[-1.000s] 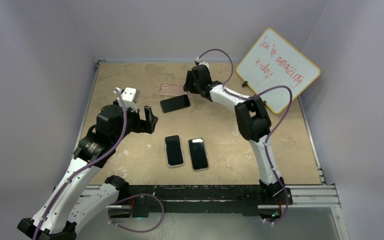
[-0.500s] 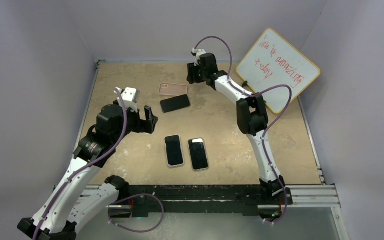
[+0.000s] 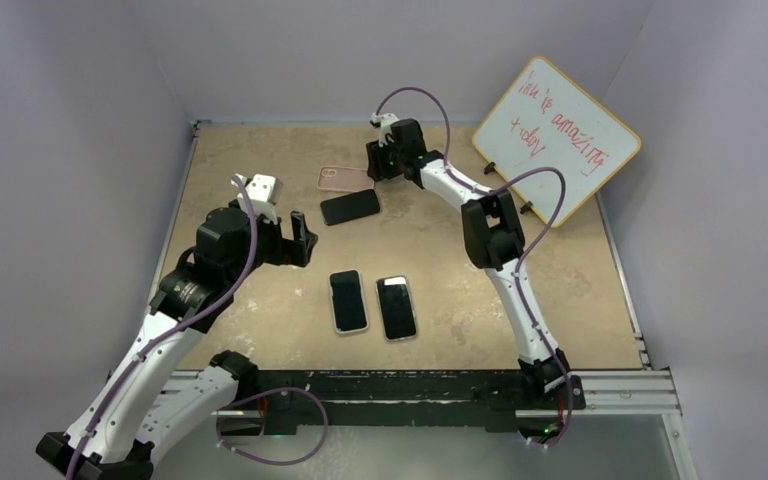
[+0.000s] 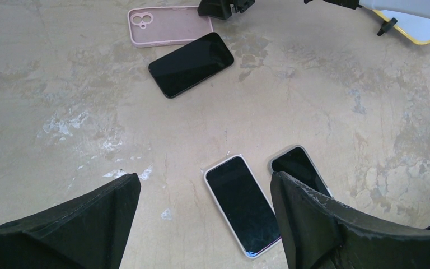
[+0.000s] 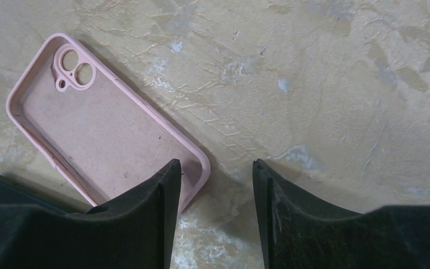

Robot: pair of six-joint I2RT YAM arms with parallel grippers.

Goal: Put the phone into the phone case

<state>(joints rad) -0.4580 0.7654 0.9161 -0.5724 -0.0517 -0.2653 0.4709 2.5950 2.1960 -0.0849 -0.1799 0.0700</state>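
1. My right gripper (image 5: 214,176) is hanging just over the pink phone case (image 5: 106,126), at the end opposite its camera cut-out. Its fingers are partly apart and holding nothing. One finger is covering the case's corner and the other is over bare table (image 5: 325,84) just beside it.
2. The phone (image 4: 190,63), black and screen up, is lying just beside the case's long edge and angled to it. I cannot tell whether its corner is touching the rim.
3. If I am closing from here, I am likely catching only the thin rim. The case may then be flexing or skidding flat instead of coming up.
4. Any skid is pushing the case toward the phone, since the two are lying so close.
5. The case is lying open side up, which is helping. With the phone face up, though, I cannot tell which end carries its camera, so I am risking a reversed or one-cornered fit.
6. My left gripper (image 4: 204,182) is waiting wide open and empty, well apart from the case, on the far side of the phone from it.
7. Two more phones (image 3: 372,305) are lying side by side, farther from the case than my left gripper. They are not blocking anything, but they are easy to mistake for the target.
8. A whiteboard (image 3: 557,140) is leaning well apart from the case, beyond my right arm. Nothing is standing between my fingers and the case.
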